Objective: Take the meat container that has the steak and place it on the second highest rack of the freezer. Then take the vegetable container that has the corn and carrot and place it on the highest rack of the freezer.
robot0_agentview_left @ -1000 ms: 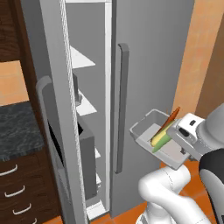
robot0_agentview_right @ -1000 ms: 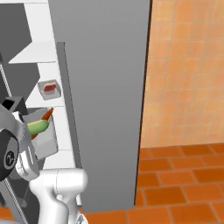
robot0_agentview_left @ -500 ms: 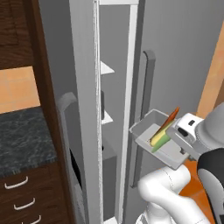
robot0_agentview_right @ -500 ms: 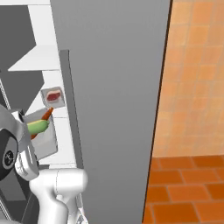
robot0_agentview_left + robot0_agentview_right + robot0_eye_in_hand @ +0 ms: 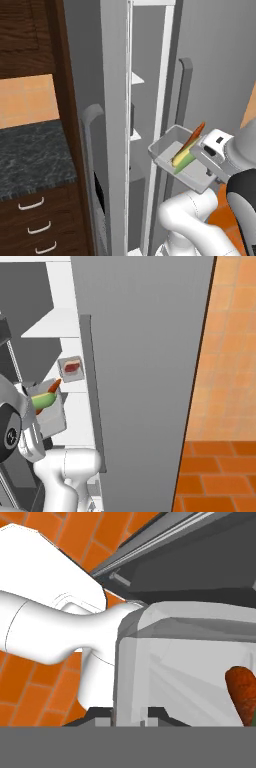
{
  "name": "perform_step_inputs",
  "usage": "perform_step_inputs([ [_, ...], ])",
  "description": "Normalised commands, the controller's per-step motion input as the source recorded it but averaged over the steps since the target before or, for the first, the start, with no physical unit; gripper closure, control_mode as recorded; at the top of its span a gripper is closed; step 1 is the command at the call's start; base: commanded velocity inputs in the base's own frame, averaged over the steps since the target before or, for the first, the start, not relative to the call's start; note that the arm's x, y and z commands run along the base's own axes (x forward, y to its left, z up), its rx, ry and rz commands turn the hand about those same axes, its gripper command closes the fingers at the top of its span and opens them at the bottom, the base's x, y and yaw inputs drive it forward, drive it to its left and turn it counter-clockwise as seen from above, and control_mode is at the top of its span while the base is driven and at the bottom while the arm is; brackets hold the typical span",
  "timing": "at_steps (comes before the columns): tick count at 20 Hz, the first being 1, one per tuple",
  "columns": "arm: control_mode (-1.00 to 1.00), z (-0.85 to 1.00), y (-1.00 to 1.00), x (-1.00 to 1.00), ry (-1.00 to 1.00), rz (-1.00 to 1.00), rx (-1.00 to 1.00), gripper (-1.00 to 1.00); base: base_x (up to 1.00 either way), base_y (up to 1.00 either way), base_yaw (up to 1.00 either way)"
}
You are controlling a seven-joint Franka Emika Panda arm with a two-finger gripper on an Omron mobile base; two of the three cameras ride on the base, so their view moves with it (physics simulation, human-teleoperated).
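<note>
My gripper (image 5: 204,161) is shut on the near rim of the grey vegetable container (image 5: 176,159), which hangs in the air in front of the freezer (image 5: 150,100). The corn (image 5: 183,156) and the carrot (image 5: 194,136) lie inside it. In the hand view the container wall (image 5: 170,677) sits just past the gripper (image 5: 129,718), with the carrot (image 5: 243,694) at the right. The meat container with the steak (image 5: 71,367) rests on a white shelf (image 5: 80,387) inside the freezer, below a higher white shelf (image 5: 50,331). Two shelf edges (image 5: 136,79) show through the narrow gap.
The open freezer door (image 5: 112,125) with its long handle (image 5: 92,135) stands left of the gap. A second grey door (image 5: 215,75) with a handle (image 5: 184,95) is at the right. A dark counter (image 5: 30,155) over wooden drawers lies far left. Orange tile floor (image 5: 220,471) is at the right.
Both base views have shifted as the base moved, so the freezer gap looks narrower from the left. The vegetable container stays in my shut gripper in the same pose.
</note>
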Motion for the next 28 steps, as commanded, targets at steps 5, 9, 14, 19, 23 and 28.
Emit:
perform_step_inputs([
  [5, 1.0, 0.0, 0.0, 0.0, 0.0, 0.0, 0.0, 1.0, 0.32, 0.36, 0.08],
  [9, 1.0, 0.0, 0.0, 0.0, 0.0, 0.0, 0.0, 1.0, 0.59, 0.14, 0.07],
  [14, 1.0, 0.0, 0.0, 0.0, 0.0, 0.0, 0.0, 1.0, 0.63, 0.22, 0.06],
  [19, -1.0, 0.17, 0.16, 0.44, -0.3, 0.0, 0.04, 1.0, 0.15, 0.05, 0.01],
  [23, -1.0, 0.57, 0.12, 0.16, -0.52, 0.0, 0.08, 1.0, 0.0, 0.0, 0.0],
  [28, -1.0, 0.55, 0.3, 0.28, -0.44, 0.0, 0.13, 1.0, 0.0, 0.0, 0.0],
])
